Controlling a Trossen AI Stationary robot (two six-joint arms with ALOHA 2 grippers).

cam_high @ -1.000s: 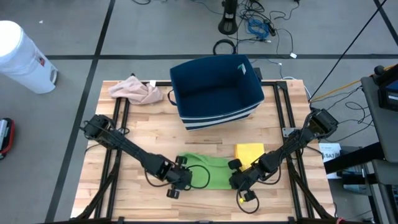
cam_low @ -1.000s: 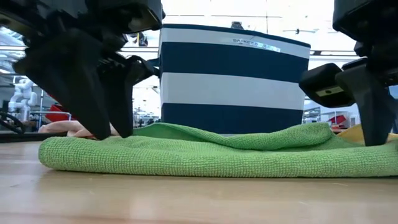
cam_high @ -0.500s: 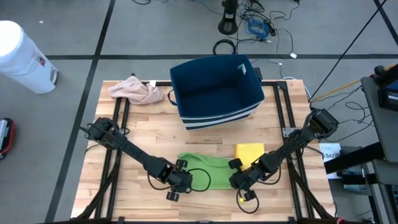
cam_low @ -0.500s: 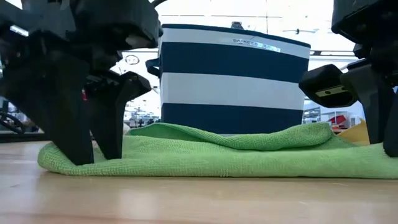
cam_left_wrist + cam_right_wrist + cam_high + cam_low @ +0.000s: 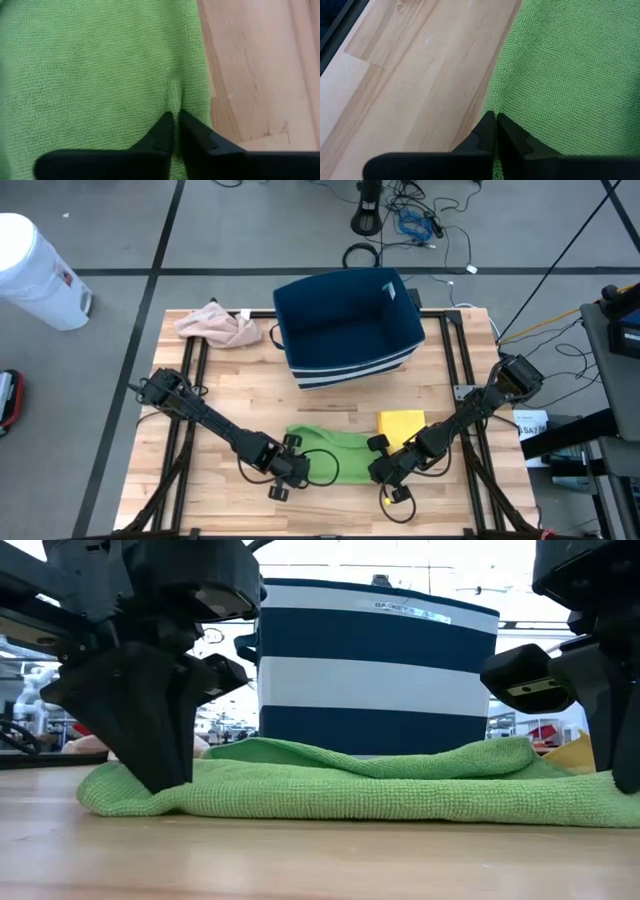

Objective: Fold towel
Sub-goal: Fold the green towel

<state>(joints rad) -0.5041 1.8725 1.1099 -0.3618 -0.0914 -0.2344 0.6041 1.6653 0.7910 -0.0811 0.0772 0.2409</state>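
A rumpled green towel lies flat on the surface, its near corners pinched by the left end effector and right end effector.

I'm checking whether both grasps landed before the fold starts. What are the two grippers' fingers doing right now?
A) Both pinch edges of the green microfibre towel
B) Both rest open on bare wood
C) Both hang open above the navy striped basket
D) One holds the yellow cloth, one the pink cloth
A: each wrist view shows dark fingers closed on a pinch of the green microfibre towel, the left gripper at its left end, the right gripper at its right end.
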